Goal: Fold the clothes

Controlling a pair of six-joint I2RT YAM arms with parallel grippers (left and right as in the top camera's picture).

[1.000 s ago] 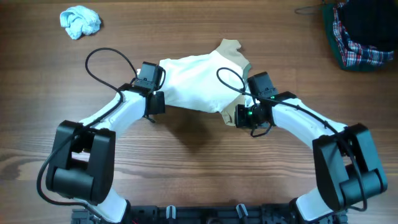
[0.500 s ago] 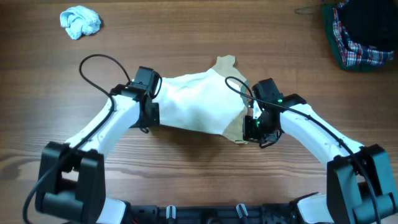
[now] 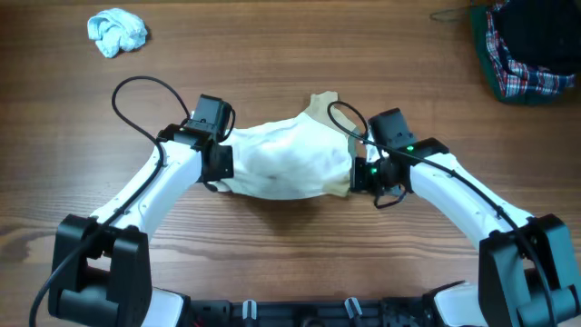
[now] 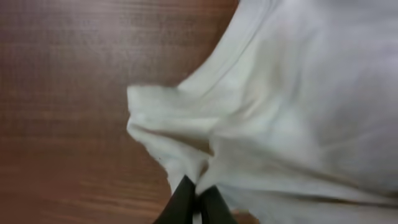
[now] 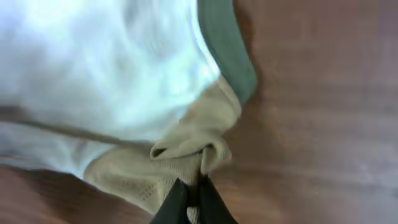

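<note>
Soft cream-white garment [image 3: 286, 159], wrinkled and bunched, near the middle of a wooden bench [image 3: 290, 54], drawn into a wide band running from 9 o'clock to 3 o'clock. A tan-olive patch [image 3: 320, 100] shows at its 1 o'clock edge and along its 3 o'clock end. The left pincer [image 4: 196, 196] pinches the gathered cream corner at 9 o'clock. The right pincer [image 5: 193, 190] pinches the crumpled tan corner at 3 o'clock.
</note>
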